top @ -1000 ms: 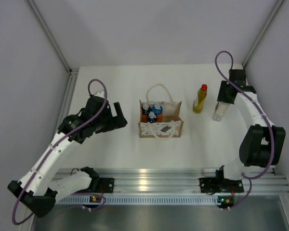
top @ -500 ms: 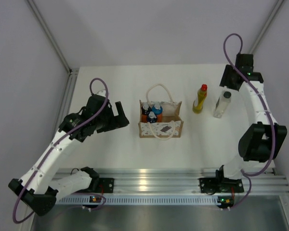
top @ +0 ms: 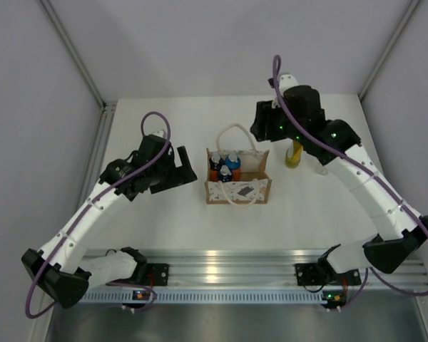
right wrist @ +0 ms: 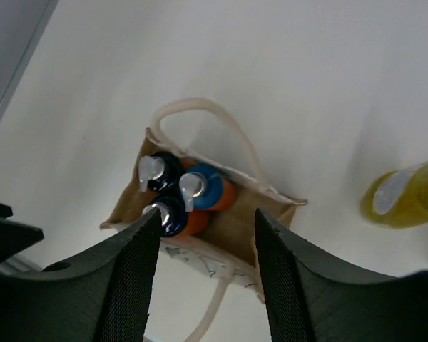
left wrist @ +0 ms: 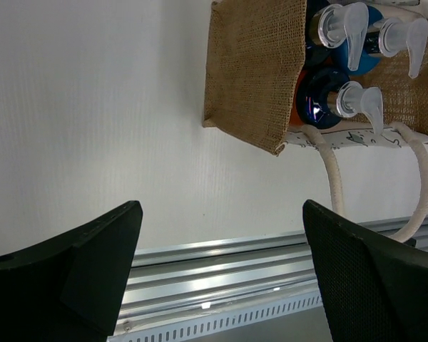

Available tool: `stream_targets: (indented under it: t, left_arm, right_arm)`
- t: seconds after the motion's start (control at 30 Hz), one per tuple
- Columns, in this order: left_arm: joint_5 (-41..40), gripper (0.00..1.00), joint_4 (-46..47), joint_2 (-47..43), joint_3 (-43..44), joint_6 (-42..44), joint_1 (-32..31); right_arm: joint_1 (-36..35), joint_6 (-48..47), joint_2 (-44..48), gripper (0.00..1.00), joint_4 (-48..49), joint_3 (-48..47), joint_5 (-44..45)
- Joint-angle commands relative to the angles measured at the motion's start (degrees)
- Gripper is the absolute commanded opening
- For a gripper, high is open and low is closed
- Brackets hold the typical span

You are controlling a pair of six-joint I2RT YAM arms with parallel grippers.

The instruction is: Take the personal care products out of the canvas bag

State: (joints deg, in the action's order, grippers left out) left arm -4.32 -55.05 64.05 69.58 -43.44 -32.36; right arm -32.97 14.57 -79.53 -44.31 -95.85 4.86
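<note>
Hanging over the left part of the table (top: 157,221), the left gripper (top: 180,168) points toward the bag with its fingers spread wide and nothing between them. It sits just beside the bag's left end without touching it. The canvas bag (top: 232,191) stands upright near the middle of the table, its patterned panel facing the near edge. One rope handle (top: 235,129) lies back toward the far edge and the other droops over the front. Three orange bottles (top: 225,167) with blue upper parts stand clustered in the bag's left half, pump heads up. The right gripper (right wrist: 207,217) hovers above the bag's far right corner, fingers apart and empty, looking down on the bottles. Right of the bag, toward the far edge, the yellow bottle (top: 293,157) stands on the table, partly hidden by the right arm.
</note>
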Motion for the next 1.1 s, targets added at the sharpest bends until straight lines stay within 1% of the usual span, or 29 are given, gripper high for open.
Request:
stream_targets:
  t: [0.0, 0.1, 0.13, 0.23, 0.4, 0.53, 0.67, 1.07]
  left_arm:
    - [-2.45, 0.98, 2.84, -0.94, 2.4, -1.99, -0.25]
    - [-4.21, 0.98, 2.84, -2.09, 1.79, -3.31, -0.16]
    - [-4.56, 0.99, 2.75, -2.44, 1.61, -3.67, -0.16]
    - [-5.44, 0.98, 2.75, -4.02, 1.08, -3.5, -0.16]
    - [-5.88, 0.99, 2.66, -5.87, -1.2, -3.23, -0.16]
    - [-5.35, 0.99, 2.66, -7.18, -2.69, -3.58, -0.07]
    - [-5.35, 0.99, 2.66, -7.63, -3.14, -3.06, -0.07]
    - [-5.0, 0.98, 2.66, -7.28, -3.4, -1.91, -0.16]
  right_arm:
    - [-7.95, 5.46, -1.85, 0.53, -0.25, 0.76, 3.83]
    - [-13.51, 5.74, -6.16, 0.49, -0.51, 0.32, 5.58]
    - [-14.31, 5.82, -7.04, 0.47, -0.51, 0.32, 5.6]
    - [-15.98, 6.09, -10.2, 0.44, -0.95, 0.05, 4.81]
    - [-18.61, 3.46, -16.09, 0.44, -4.72, -3.81, 4.98]
    - [-18.97, 2.84, -18.82, 0.4, -6.04, -3.55, 5.16]
    - [-19.5, 2.4, -20.75, 0.39, -6.92, -3.81, 5.59]
    - [-19.85, 1.69, -22.6, 0.35, -7.63, -4.6, 8.67]
